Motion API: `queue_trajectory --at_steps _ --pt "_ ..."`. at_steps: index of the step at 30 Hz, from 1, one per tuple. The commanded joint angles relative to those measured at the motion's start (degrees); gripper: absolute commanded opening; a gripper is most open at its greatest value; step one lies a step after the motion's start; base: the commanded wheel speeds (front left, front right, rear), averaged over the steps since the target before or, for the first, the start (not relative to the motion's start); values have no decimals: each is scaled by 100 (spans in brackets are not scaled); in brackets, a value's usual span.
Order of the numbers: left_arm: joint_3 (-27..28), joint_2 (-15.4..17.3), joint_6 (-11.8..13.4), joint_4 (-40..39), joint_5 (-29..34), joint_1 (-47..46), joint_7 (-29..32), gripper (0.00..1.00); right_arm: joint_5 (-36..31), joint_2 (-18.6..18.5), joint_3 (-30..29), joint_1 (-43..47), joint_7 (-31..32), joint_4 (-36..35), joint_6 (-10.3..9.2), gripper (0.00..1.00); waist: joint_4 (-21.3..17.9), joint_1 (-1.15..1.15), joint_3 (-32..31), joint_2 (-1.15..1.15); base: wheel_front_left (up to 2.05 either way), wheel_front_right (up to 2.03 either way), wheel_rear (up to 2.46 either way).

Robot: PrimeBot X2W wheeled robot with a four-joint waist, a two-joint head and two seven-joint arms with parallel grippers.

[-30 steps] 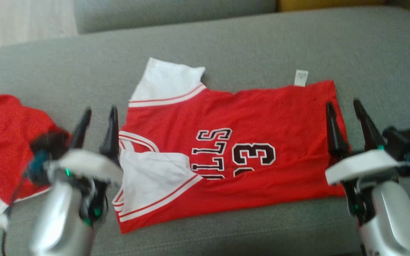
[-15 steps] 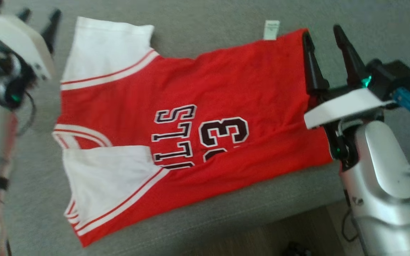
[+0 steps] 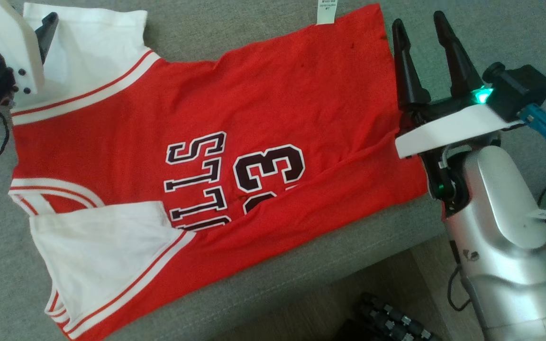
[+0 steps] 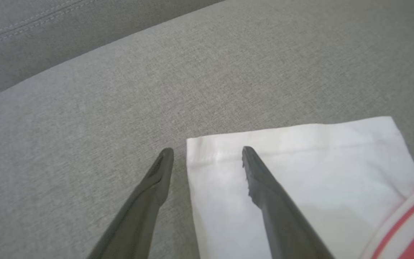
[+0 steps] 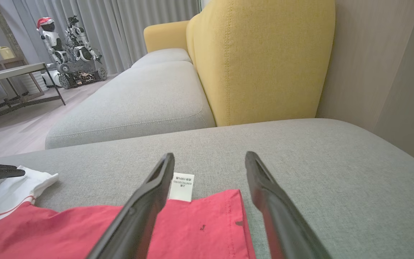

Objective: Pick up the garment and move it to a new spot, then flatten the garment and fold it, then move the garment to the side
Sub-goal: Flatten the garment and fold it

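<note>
Fingers (image 4: 264,187) of left gripper (image 4: 207,150) and right gripper (image 5: 210,155) gape wide, empty, at sleeve (image 4: 318,165) and hem (image 5: 241,223) of the garment (image 3: 254,118).

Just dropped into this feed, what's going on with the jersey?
The red jersey lies spread on the grey sofa cushion. The left gripper, open, straddles the corner of its far white sleeve; the right gripper, open, sits at the hem corner by the white label. Neither grips cloth yet, so both look poised to grab.
</note>
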Motion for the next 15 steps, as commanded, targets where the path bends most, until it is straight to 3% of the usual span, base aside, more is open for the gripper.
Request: queue_trajectory --at_steps 1,3,4,5,6,15 --pt "118 307 -27 -127 -61 -347 11 100 22 57 86 -135 -65 -147 37 100 -11 -1 25 0 0 0 0" --pt "-12 323 -27 -68 -115 -385 6 100 20 57 66 -155 -81 -118 37 100 -14 -1 49 0 0 0 0" --pt "-95 321 -27 -47 -155 -390 28 50 17 57 49 -166 -85 -106 37 100 -9 -1 57 0 0 0 0" --pt "-170 315 -27 -38 -216 -398 46 20 11 57 26 -180 -86 -96 37 100 2 -1 68 0 0 0 0" --pt "-224 315 -27 -33 -267 -417 37 0 0 57 0 -193 -84 -87 37 100 17 -1 78 0 0 0 0" --pt "-491 274 -27 -142 -605 -520 -673 0 -255 57 -284 -363 79 -20 37 100 347 -1 25 0 0 0 0"
